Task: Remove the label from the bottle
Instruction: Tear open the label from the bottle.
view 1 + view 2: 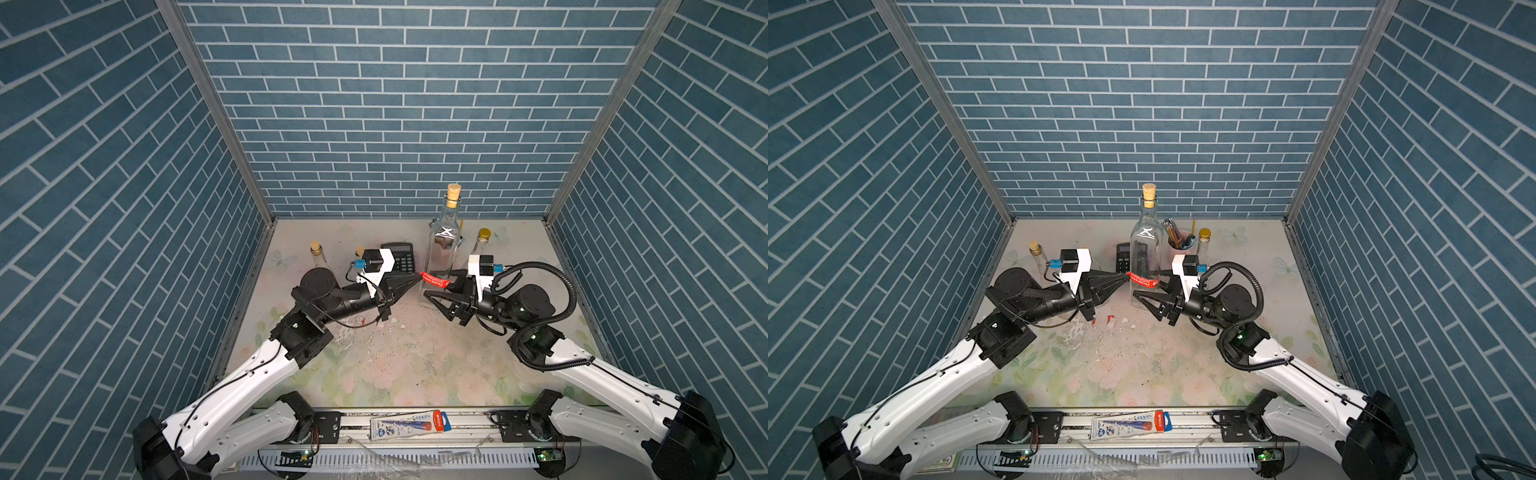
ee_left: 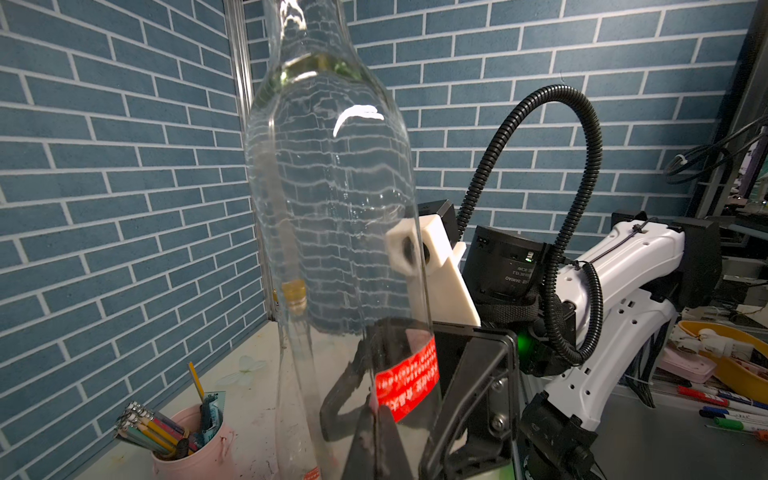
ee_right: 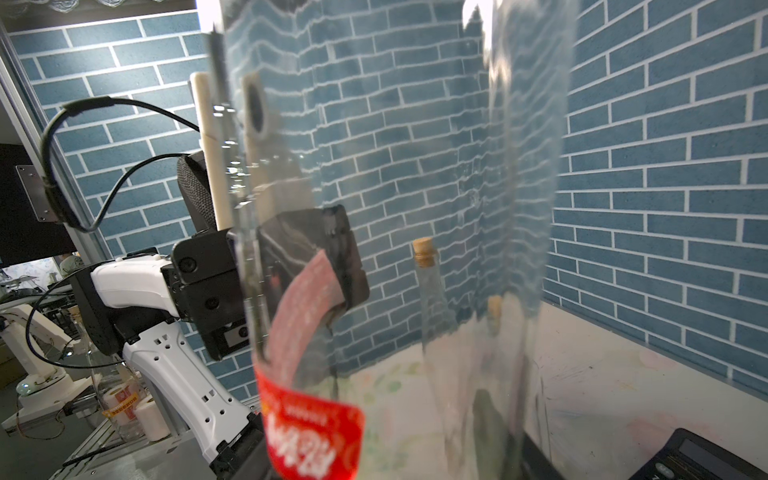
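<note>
A tall clear glass bottle (image 1: 442, 249) (image 1: 1144, 249) with a cork is held upright above the table. A red label (image 1: 434, 280) (image 1: 1142, 280) wraps its lower part. My left gripper (image 1: 419, 279) (image 1: 1125, 275) reaches in from the left and is shut on the label's free edge. The left wrist view shows its tips (image 2: 378, 409) pinched on the edge of the label (image 2: 409, 380). My right gripper (image 1: 440, 286) (image 1: 1145, 284) comes from the right, with its fingers clamped on either side of the bottle's lower body. In the right wrist view the bottle (image 3: 395, 208) and label (image 3: 307, 432) fill the frame.
A calculator (image 1: 401, 255) lies behind the left gripper. Two small corked bottles (image 1: 318, 253) stand at the back left. A gold-capped bottle (image 1: 482, 241) and a pink cup of pencils (image 1: 1181, 241) stand behind the tall bottle. Paper scraps (image 1: 1111, 322) litter the mat.
</note>
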Controlling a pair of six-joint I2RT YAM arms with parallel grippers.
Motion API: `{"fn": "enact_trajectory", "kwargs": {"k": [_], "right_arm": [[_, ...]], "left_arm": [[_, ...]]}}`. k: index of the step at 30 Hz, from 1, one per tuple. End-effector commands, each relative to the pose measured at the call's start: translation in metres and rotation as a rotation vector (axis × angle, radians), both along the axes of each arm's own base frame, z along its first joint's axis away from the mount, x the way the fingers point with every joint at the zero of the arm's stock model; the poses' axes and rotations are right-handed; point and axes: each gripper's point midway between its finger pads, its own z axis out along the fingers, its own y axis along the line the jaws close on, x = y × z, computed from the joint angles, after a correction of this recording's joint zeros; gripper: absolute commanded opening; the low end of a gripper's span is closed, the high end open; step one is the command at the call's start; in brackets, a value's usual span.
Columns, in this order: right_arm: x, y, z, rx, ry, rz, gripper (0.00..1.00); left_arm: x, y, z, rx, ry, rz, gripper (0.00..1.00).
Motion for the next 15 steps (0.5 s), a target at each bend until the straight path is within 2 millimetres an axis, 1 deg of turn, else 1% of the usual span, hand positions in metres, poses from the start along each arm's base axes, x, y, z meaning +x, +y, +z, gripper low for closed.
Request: {"fn": "enact_trajectory", "kwargs": {"k": [1,10,15], "right_arm": [[0.001,-0.005,0.024,0.037,-0.080,-0.042,0.00],[0.004,-0.004,0.018,0.026,-0.080,-0.060,0.00],[0.000,-0.006,0.024,0.038,-0.094,-0.045,0.00]], "left_arm": [[-0.015,0.004,0.014,-0.026,-0.051,-0.036,0.00],[-0.021,0.007,0.017,-0.020,-0.055,-0.047,0.00],[-0.011,0.015,0.009,0.011,-0.044,0.037,0.00]]}}
